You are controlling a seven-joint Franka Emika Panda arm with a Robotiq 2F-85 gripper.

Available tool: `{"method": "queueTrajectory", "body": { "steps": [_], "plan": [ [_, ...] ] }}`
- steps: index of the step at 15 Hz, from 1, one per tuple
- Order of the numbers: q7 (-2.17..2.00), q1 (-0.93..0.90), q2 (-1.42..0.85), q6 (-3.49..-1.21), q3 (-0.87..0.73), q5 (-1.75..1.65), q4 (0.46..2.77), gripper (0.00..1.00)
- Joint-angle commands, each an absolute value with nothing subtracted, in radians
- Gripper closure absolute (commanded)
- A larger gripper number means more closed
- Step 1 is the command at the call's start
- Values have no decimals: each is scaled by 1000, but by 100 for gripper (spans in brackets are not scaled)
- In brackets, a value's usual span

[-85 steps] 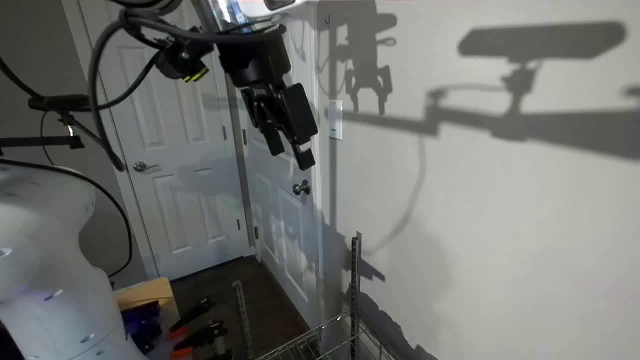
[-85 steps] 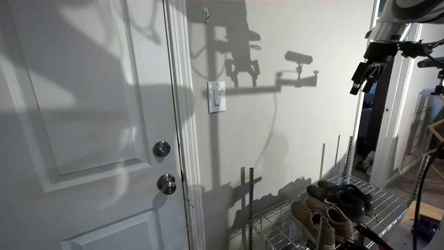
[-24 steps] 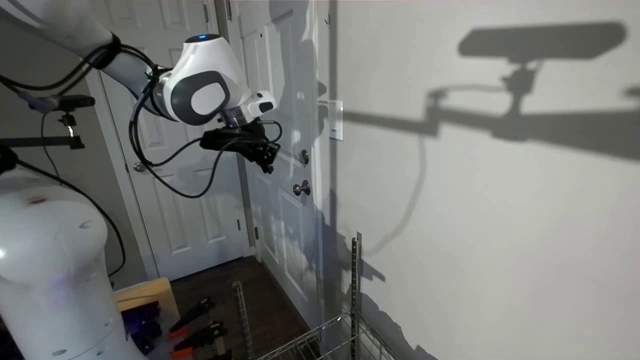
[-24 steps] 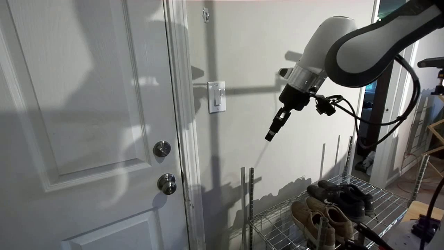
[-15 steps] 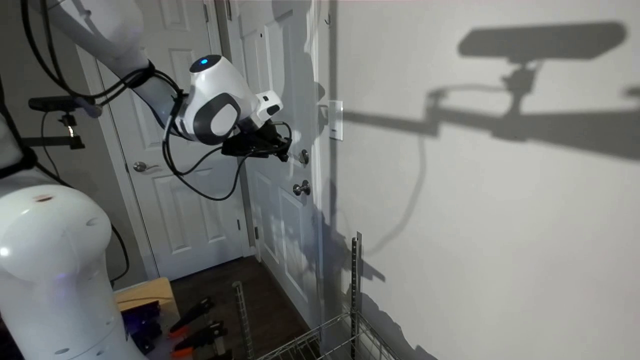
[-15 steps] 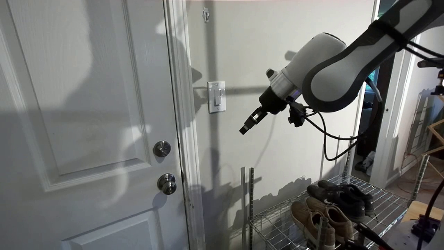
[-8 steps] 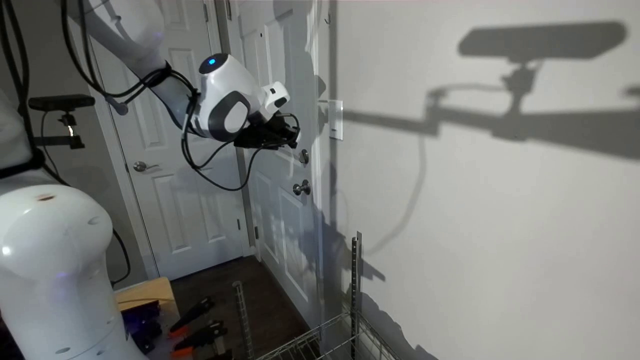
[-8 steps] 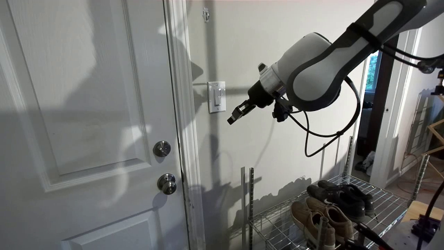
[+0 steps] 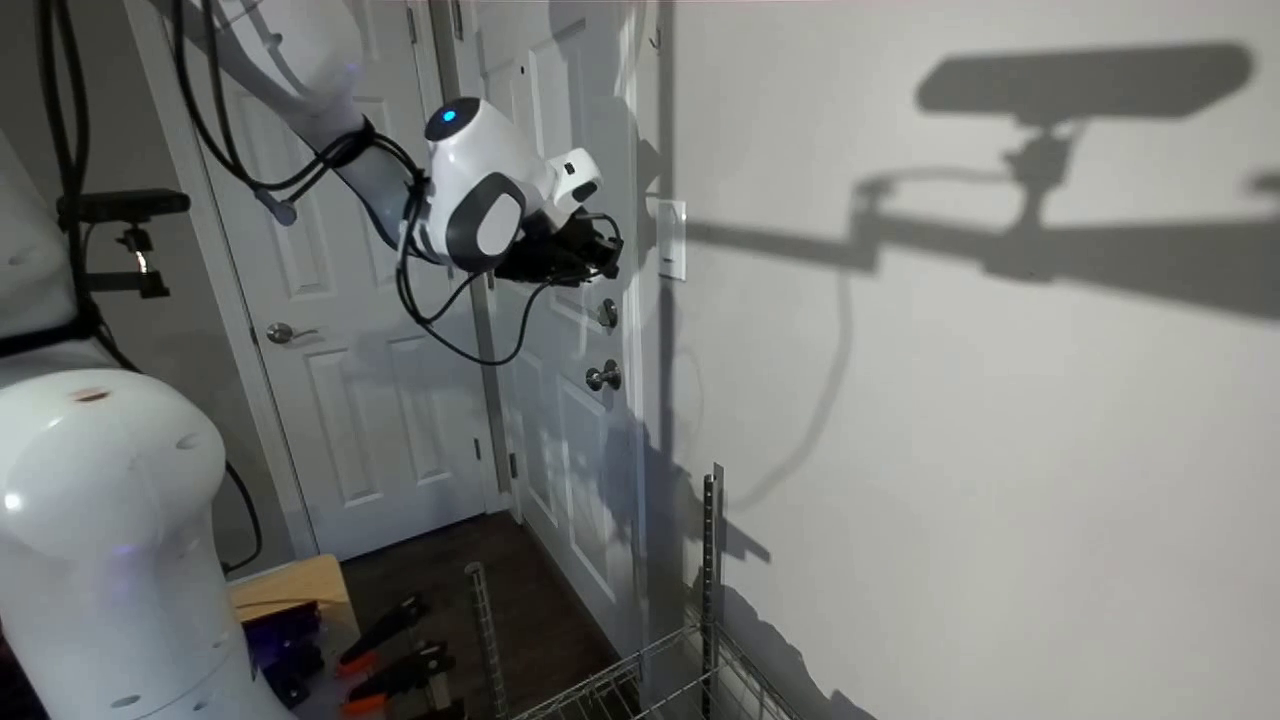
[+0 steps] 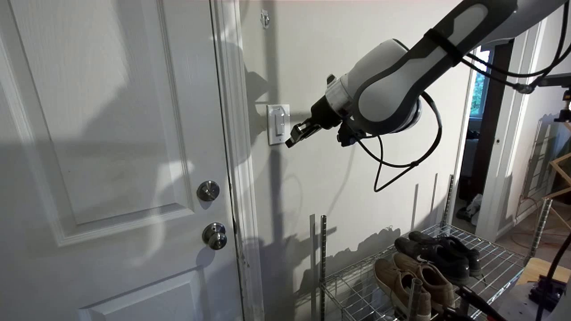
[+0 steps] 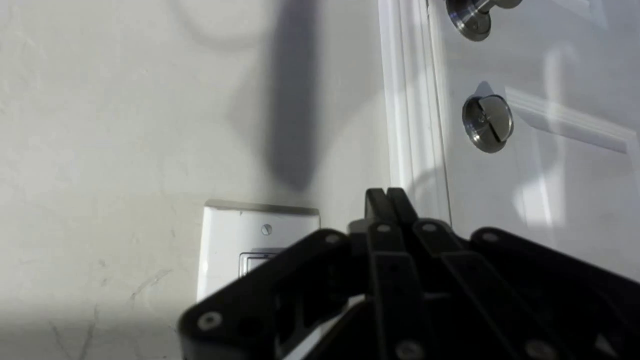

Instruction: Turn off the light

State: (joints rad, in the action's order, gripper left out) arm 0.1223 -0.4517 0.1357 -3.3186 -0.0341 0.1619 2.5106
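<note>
Pincer (image 11: 386,190), black, jointed: raised and carried nearer the light's wall switch (image 11: 240,237) since half a second ago; tips together, nothing held. Approach seems nearly complete, press apparently still to come. Switch: smooth white rectangular plate, raised rocker (image 10: 279,124), slotted screw (image 11: 266,229), on pale scuffed wall (image 11: 100,150) beside door frame (image 10: 236,133)

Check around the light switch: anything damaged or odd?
In the wrist view, thin dark marks streak the wall beside the switch plate, on the side away from the door. They look like scuffs, standing out on the pale surface; the plate looks straight.
</note>
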Motion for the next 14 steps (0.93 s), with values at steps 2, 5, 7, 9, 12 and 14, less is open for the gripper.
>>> {"method": "queueTrajectory", "body": {
  "steps": [2,5,7,9,12,14],
  "plan": [
    [92,-441,50,-3379,-42,180,2439,94],
    [37,-336,18,-3398,31,124,2405,94],
    [18,-299,3,-3405,54,119,2385,94],
    [55,-322,-13,-3420,29,171,2368,94],
    [60,-318,-31,-3434,26,185,2346,94],
    [65,-321,-38,-3441,23,190,2336,94]
  ]
}}
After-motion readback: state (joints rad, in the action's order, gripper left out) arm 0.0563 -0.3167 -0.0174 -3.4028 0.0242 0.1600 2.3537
